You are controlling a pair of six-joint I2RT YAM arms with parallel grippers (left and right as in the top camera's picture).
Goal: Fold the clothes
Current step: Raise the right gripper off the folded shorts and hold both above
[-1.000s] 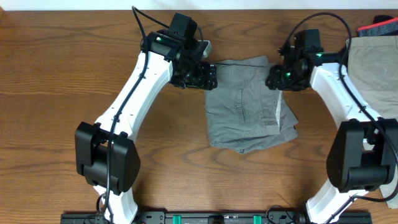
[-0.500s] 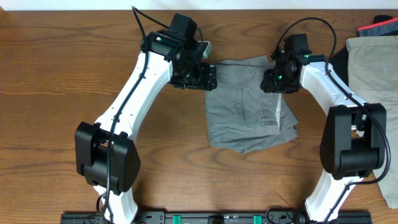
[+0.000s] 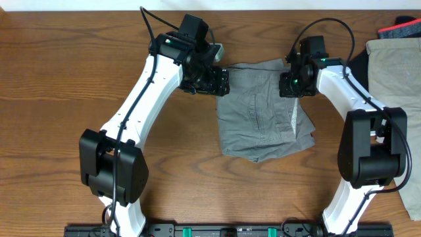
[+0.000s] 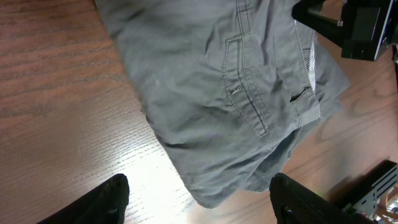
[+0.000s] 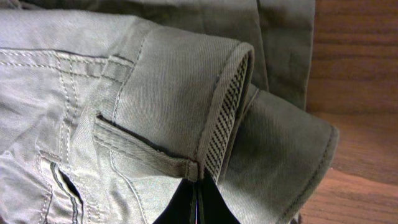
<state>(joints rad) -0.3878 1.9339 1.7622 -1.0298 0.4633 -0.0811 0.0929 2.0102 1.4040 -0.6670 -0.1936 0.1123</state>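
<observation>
R arm has swung in; right gripper [image 3: 294,84] is now shut just above the grey shorts [image 3: 260,112]. Left gripper [image 3: 214,80] is hovering w/ jaws spread, cloth just ahead. Step: gripping corners. Next is probably reopening R, then closing it again.

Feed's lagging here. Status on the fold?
Right gripper shut just above grey woven cotton shorts. Left gripper open at the opposite corner. Tan garment aside, not blocking.
</observation>
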